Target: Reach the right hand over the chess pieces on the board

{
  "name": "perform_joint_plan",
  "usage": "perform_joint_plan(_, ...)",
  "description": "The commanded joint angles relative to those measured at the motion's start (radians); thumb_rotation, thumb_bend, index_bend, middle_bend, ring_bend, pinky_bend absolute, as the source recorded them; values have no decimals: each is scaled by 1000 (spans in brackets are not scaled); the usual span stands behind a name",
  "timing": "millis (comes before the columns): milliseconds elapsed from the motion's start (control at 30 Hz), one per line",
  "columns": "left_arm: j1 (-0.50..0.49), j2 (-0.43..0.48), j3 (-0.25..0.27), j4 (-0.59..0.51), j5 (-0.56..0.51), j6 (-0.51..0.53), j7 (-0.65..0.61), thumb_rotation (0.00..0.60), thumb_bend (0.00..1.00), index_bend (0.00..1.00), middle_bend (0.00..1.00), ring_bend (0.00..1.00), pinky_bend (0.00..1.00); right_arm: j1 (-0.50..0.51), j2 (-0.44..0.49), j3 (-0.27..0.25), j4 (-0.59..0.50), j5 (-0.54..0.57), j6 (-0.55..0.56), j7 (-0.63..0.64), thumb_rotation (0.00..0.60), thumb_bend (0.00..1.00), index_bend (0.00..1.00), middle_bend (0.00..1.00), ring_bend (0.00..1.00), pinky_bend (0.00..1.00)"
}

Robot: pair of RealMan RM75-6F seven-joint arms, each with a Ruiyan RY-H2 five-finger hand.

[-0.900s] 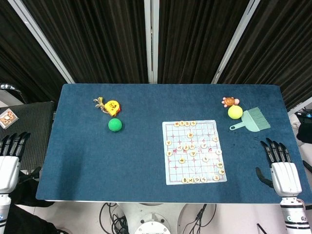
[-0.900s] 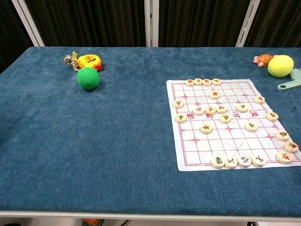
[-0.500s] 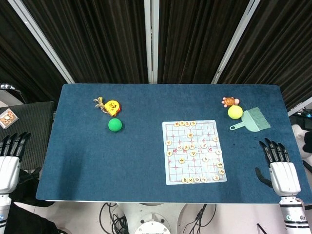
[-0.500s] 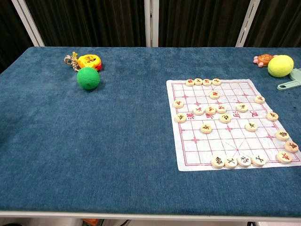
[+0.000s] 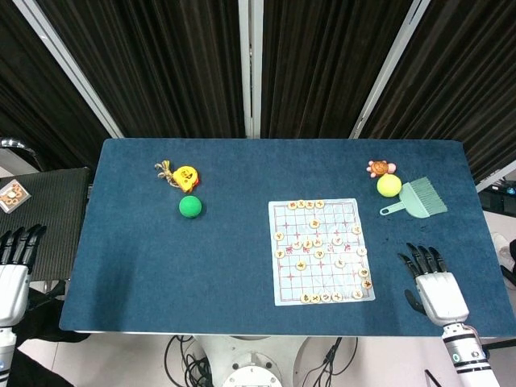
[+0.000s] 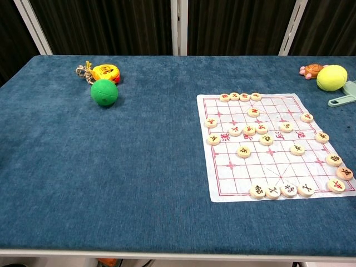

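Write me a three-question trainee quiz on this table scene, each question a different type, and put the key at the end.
1. True or false: the right hand is already over the chess pieces on the board.
2. Multiple choice: what lies closest to the green ball? A) the brush B) the yellow and orange toy C) the yellow ball
3. Fill in: the left hand holds ____.

Key:
1. False; it is over bare table, to the right of the board.
2. B
3. nothing; its fingers are apart, off the table's left edge.
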Motion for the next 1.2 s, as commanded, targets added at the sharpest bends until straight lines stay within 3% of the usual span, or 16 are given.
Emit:
perform_joint_plan(33,3,-1,1,0,2,5,2,600,125,70,61,0,0,17,-1,-20,7,-21,-30,-22,600,285,150,0,0,0)
perform_joint_plan(500,14,-14,8,-2,11,14,25,600,124,70,61,0,0,139,25,-56,82,-132,-161,-17,600,284,141,0,0,0)
perform_joint_plan(1200,25,-17,10,16,7,14,16,600,124,70,61,0,0,183,-121,-73,257,-172,-160,71,600,285,229,0,0,0)
